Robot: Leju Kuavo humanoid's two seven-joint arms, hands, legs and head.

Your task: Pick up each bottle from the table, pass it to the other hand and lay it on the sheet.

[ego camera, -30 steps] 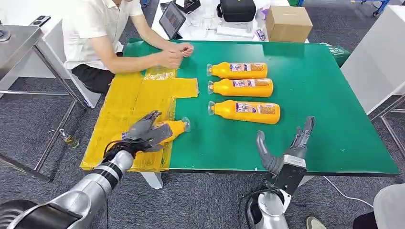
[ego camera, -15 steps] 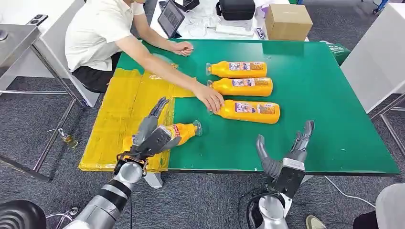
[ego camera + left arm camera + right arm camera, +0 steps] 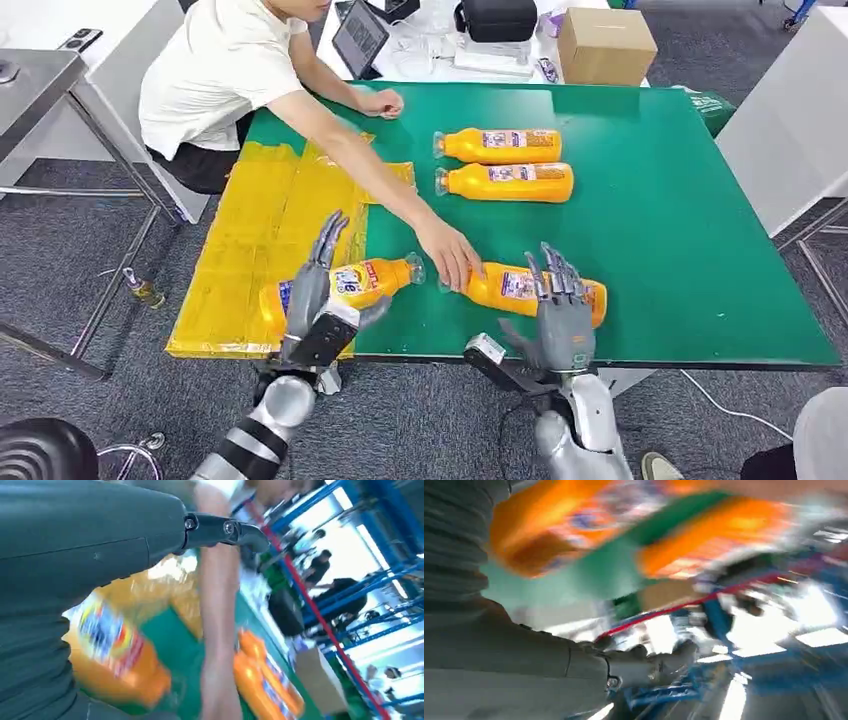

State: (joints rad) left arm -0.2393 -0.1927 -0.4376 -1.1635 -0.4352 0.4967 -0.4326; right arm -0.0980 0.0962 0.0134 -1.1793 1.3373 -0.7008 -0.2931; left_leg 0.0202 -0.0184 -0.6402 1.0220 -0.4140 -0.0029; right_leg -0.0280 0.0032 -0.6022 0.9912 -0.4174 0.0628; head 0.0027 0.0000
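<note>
The green worktop (image 3: 680, 200) is filling the middle of the head view, with a yellow sheet (image 3: 250, 240) lying over its left end and hanging a little past the near edge. A person in a white shirt (image 3: 215, 80) is leaning in from the far left corner, one arm stretching across the sheet so that the person's hand (image 3: 452, 262) is resting on the neck end of the nearest bottle (image 3: 510, 287). That bottle is lying on its side on the green surface near the front edge. Two more bottles are lying side by side farther back, the rear bottle (image 3: 498, 146) just behind the middle bottle (image 3: 505, 182), both well apart from the sheet.

A fourth one, the left bottle (image 3: 350, 285), is lying on its side across the sheet's right edge, its base over the yellow and its cap end over the green.

The left robot hand (image 3: 318, 300) is reaching up from below with fingers spread wide and straight, holding nothing, lying over the base half of the left bottle. The right robot hand (image 3: 556, 310) is standing upright in front of the nearest bottle, fingers extended and apart, gripping nothing. The wrist views are blurred.

A brown cardboard box (image 3: 606, 46) is sitting on the white table beyond the worktop.
</note>
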